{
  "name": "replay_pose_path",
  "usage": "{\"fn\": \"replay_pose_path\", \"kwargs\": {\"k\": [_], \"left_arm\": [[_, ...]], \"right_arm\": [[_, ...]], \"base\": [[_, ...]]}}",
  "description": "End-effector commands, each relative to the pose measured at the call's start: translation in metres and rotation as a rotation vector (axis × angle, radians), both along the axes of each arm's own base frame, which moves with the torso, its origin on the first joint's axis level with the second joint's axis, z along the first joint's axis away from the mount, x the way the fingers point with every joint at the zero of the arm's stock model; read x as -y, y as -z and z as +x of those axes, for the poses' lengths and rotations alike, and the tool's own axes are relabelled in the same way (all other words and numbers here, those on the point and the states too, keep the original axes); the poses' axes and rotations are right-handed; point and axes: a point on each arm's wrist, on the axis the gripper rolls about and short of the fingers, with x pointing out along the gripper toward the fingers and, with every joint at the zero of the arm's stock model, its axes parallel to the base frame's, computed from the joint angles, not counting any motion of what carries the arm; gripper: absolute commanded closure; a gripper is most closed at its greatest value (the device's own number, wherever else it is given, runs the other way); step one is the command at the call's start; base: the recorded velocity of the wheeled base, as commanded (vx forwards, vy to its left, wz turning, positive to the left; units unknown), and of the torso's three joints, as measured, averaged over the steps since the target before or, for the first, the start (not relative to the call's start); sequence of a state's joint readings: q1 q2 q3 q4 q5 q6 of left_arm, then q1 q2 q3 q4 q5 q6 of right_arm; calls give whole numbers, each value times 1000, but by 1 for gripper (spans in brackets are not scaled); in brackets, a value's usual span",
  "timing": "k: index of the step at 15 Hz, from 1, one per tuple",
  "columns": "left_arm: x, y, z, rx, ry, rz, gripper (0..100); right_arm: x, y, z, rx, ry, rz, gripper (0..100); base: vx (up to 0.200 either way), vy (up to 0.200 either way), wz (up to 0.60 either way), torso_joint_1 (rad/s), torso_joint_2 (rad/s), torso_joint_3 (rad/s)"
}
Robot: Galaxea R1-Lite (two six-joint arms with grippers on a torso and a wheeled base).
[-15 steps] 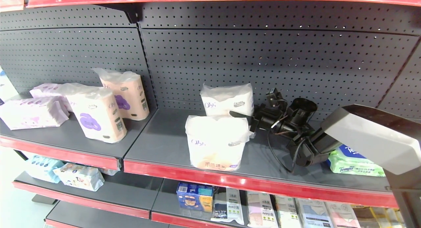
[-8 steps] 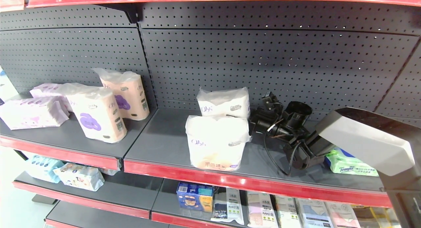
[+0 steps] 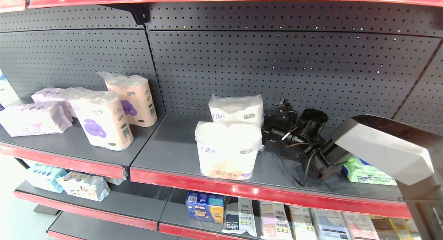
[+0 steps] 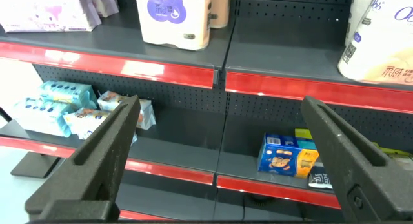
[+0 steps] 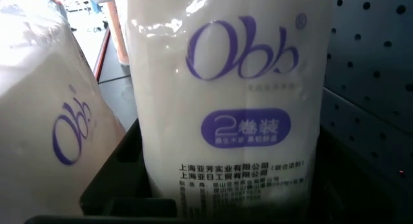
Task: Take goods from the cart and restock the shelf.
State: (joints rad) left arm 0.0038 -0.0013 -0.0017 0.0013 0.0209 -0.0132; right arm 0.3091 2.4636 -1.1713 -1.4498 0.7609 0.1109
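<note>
A: Since a second ago the right gripper [image 3: 266,127] has carried the white tissue pack [image 3: 236,110] down and a little left. It now sits lower, just behind the front pack [image 3: 228,150] on the middle shelf [image 3: 173,153].

B: Is the gripper holding it or has it let go?

A: Its fingers are pinching the pack. In the right wrist view the pack stands upright between the dark jaws, with the front pack close beside it.

B: And the left gripper [image 4: 219,101]?

A: It is spread wide with nothing between its fingers, and it hangs low in front of the lower shelves.

B: So the robot is at the placing step.

A: That is the likely reading. The pack's base is hidden behind the front pack, so whether it rests on the shelf cannot be told.

B: What does the next move call for?

A: Probably settling the pack, opening the jaws and drawing the arm back to the right, without nudging either pack or the green wipes [image 3: 367,172] near the arm.
</note>
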Motion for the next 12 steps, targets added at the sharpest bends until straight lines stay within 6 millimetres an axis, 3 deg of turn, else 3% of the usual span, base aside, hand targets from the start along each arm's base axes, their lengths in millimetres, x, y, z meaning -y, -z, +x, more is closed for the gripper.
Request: {"fn": "replay_pose_path", "kwargs": {"k": [1,12], "left_arm": [[0,0,0,-2,-1,-1,0],[0,0,0,-2,-1,-1,0]], "right_arm": [[2,4,0,-3,4,-10,100],[18,9,4,64,-67,-66,100]], "base": [[0,0,0,0,0,0],[0,0,0,0,0,0]]}}
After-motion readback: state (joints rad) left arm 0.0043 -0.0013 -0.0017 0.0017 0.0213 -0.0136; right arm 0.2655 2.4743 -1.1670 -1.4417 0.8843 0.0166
